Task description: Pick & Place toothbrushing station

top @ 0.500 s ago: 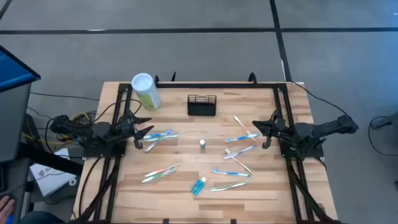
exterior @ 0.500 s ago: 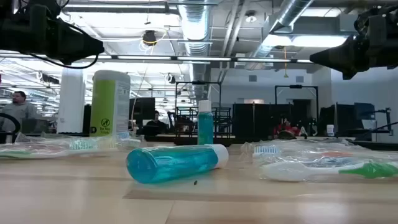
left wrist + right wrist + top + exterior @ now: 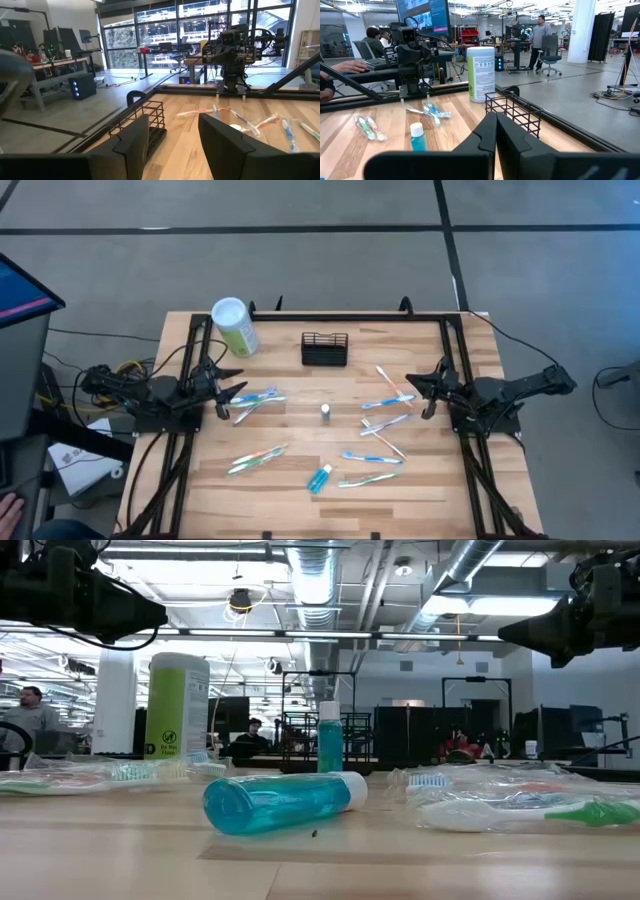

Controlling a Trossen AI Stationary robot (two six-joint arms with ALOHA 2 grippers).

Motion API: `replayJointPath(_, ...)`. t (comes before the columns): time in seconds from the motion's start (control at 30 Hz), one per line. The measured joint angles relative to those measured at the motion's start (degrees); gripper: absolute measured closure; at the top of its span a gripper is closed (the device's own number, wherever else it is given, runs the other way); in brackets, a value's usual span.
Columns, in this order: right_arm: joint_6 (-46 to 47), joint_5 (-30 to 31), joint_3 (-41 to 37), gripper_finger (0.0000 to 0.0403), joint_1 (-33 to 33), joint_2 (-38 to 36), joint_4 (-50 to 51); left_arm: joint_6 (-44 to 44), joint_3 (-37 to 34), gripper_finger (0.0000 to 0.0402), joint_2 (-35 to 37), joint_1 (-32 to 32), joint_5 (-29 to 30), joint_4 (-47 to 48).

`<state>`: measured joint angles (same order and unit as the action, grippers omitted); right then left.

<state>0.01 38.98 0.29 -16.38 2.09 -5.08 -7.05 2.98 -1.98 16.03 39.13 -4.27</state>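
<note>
Wooden table (image 3: 300, 470), mesh basket (image 3: 325, 349) (far edge), both grippers idle w/ nothing held

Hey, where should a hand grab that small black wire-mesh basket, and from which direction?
Grip the small black wire-mesh basket on one long top rim, coming straight down from above. It stands upright, open-topped and apparently empty, so one finger could slip inside a thin wall. The pale-green cylinder stands apart.

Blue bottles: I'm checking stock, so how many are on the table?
2. One small blue bottle stands upright at the table's middle, in front of the wire basket. Another small blue bottle lies on its side near the front edge. None seems hidden.
</note>
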Motion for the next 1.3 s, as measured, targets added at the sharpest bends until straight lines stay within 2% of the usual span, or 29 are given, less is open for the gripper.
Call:
replayJointPath(0.5,0.0,0.0,0.0,0.0401,0.0,0.0,0.0,1.9,0.0,0.0234,-0.1,0.0,0.0,-0.1)
replayJointPath(0.7,0.0,0.0,0.0,0.0401,0.0,0.0,0.0,4.5,0.0,0.0234,-3.2,0.0,-0.1,-0.4)
replayJointPath(0.8,0.0,0.0,0.0,0.0401,0.0,0.0,0.0,6.9,0.8,0.0236,-7.6,-0.3,0.1,-0.3)
replayJointPath(0.97,0.0,0.0,0.0,0.0401,0.0,0.0,0.0,11.0,3.3,0.0252,-19.7,-2.7,-0.2,-0.1)
replayJointPath(1.13,0.0,0.0,0.0,0.0401,0.0,0.0,0.0,14.9,7.6,0.0268,-32.7,-5.6,-5.1,-0.1)
replayJointPath(1.3,0.0,0.0,0.0,0.0401,0.0,0.0,0.0,15.2,12.2,0.0275,-42.7,-9.3,-10.2,0.8)
